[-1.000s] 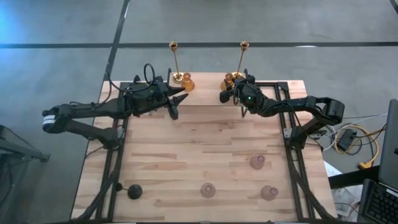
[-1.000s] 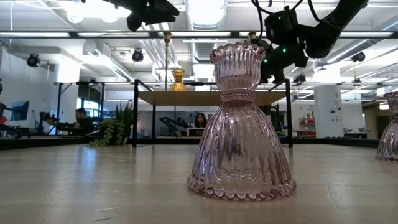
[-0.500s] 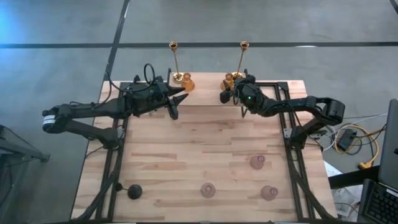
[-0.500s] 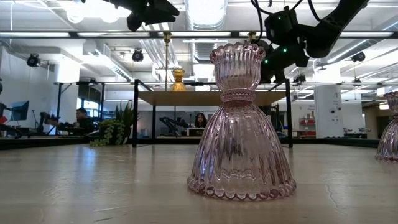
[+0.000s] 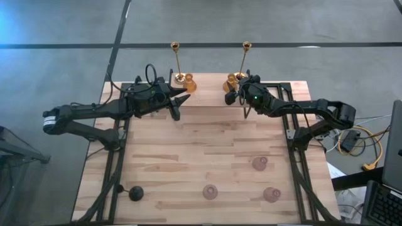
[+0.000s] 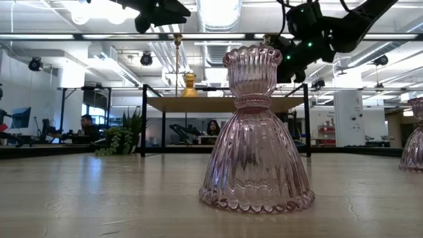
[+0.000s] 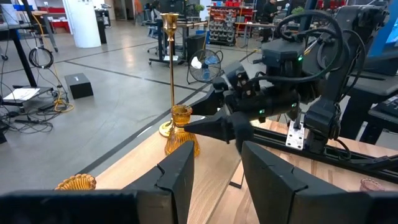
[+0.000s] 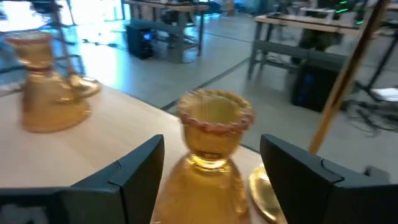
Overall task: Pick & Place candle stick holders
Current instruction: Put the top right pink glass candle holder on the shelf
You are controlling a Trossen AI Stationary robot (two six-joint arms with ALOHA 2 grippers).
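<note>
Now, right claw (image 5: pixel 230 94) spread wide around an amber glass holder (image 8: pixel 210 155) beside a brass stick (image 5: pixel 245 61) at the desk's (image 5: pixel 201 150) far edge; left claw (image 5: pixel 180 99) part-open, empty, near the other amber holder (image 5: pixel 190 84); pink holders (image 5: pixel 260 164) nearer.

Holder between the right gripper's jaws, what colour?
Amber glass holder, with a beaded rim. Shows best in the right wrist view.

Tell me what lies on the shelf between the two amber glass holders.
Nothing: in the high view, the strip of raised shelf between the left amber holder and the right amber holder is bare wood.
</note>
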